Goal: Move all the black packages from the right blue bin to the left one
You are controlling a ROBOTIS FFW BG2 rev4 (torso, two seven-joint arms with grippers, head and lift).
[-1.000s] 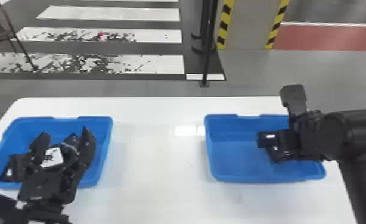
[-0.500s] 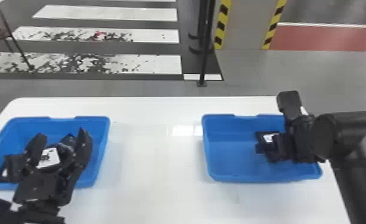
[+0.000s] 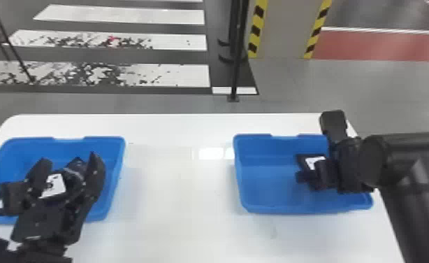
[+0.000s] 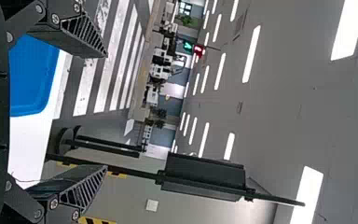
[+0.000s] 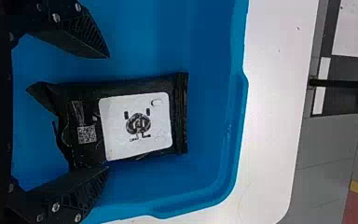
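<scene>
Black and crinkled, a package [image 5: 93, 117] with a white label [image 5: 137, 126] showing a small dark cartoon beside a square code [image 5: 87, 134] lies in the right bin [image 3: 271, 189] between the right tool's [image 3: 329, 175] parted, empty fingers, while the left tool [image 3: 68, 162] hangs open over the left bin [image 3: 119, 154], well above more packages [image 3: 14, 197].

The right arm [image 3: 416, 150] at the right edge of the head view was black and tubular with a round joint cap [image 3: 370, 161], while the left tool [image 3: 68, 160] at the lower left had tapering black fingers [image 4: 67, 38], slanted ribs [image 4: 83, 29] and silver screws [image 4: 55, 19].
</scene>
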